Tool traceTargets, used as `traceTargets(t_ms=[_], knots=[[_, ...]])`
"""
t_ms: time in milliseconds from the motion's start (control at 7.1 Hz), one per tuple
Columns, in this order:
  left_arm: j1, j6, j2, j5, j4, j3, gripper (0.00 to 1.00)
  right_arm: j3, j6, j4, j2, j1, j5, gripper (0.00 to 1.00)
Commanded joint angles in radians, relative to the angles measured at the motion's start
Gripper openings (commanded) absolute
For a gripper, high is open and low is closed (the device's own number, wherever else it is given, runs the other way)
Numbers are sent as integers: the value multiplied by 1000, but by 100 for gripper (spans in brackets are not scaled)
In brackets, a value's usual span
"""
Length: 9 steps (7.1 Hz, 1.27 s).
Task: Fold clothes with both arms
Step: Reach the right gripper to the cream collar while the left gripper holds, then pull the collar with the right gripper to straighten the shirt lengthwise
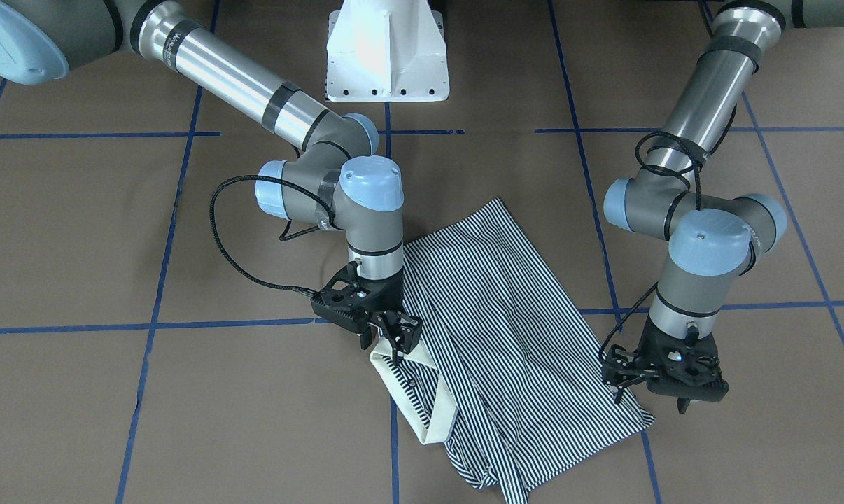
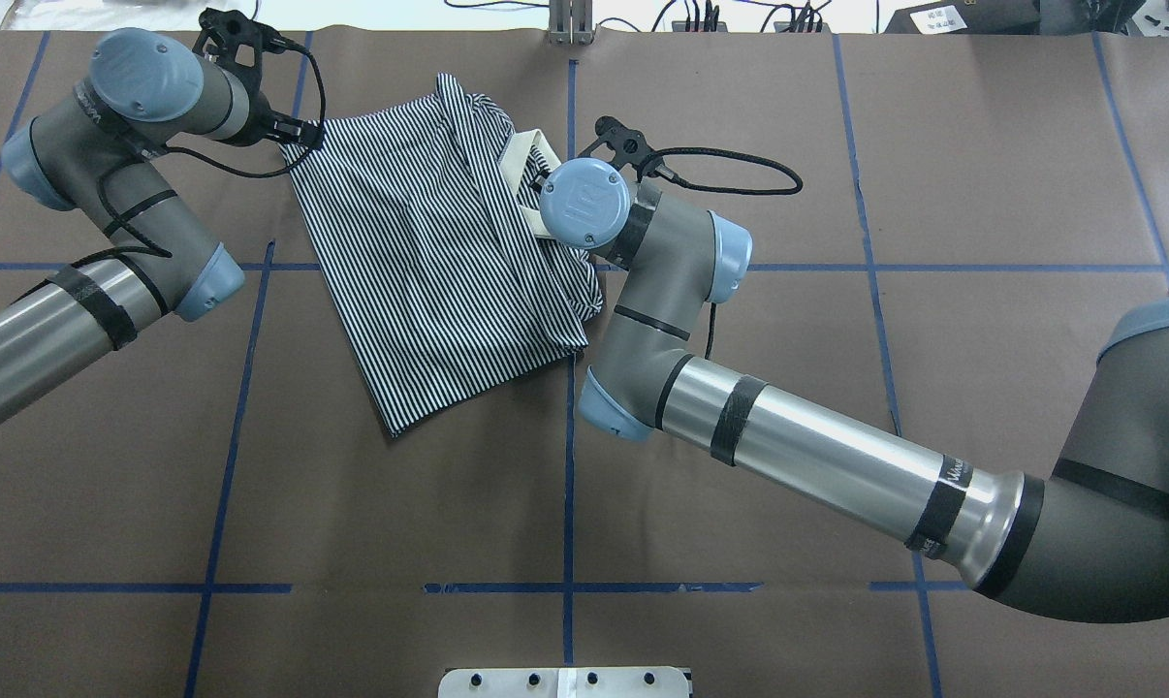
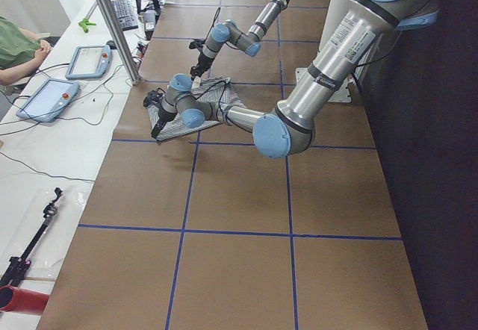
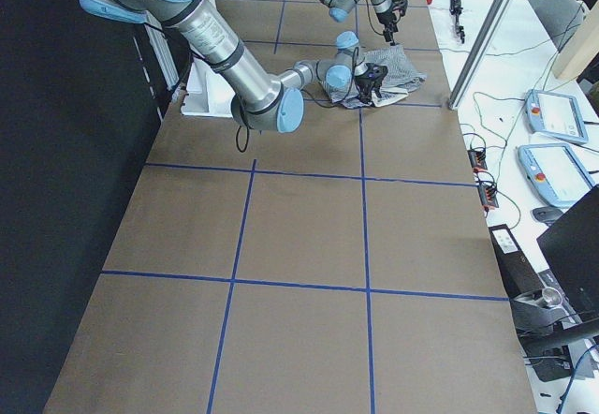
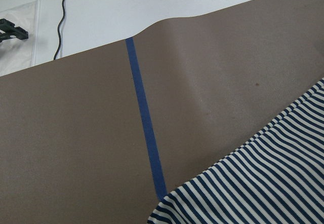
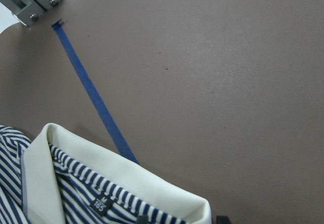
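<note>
Evidently the polo shirt (image 2: 429, 262) lay far across the table (image 2: 837, 388), long axis 11 to 5 o'clock in the overhead view (hem on the left). Left gripper (image 1: 649, 404), jaws apart, stood at its 10 o'clock corner; right gripper (image 1: 383, 345), likewise parted, at the 1 o'clock collar (image 6: 126, 178).

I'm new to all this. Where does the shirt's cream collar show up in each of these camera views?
Exterior front-facing: the cream collar is at lower centre.
Overhead exterior: upper centre.
Exterior left: shirt too small to make the collar out.
Exterior right: also too small to tell.
Left wrist: not in it, only striped cloth.
Right wrist: bottom left.
Shared landmark: the blue tape line passing beside the collar.
</note>
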State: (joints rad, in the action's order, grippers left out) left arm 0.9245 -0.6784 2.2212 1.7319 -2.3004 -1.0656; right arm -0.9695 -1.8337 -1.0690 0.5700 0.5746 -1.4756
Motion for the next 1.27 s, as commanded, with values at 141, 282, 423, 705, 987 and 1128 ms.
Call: traceTargets(t_ms=[141, 282, 423, 705, 987, 1128], knots=[[-6, -10, -12, 0, -1, -34, 100, -108, 5, -72, 43, 2, -9, 0], [-9, -26, -18, 0, 1, -51, 100, -221, 5, -103, 119, 2, -9, 0], [-21, -30, -18, 2, 1, -59, 100, -335, 5, -111, 219, 2, -3, 0], [-36, -55, -18, 2, 1, -66, 100, -510, 4, -112, 394, -33, 41, 0], [-47, -56, -20, 2, 1, -85, 100, -642, 1, -112, 529, -74, 70, 0], [-53, -56, -20, 2, 1, -86, 100, -687, 1, -111, 577, -105, 105, 0]])
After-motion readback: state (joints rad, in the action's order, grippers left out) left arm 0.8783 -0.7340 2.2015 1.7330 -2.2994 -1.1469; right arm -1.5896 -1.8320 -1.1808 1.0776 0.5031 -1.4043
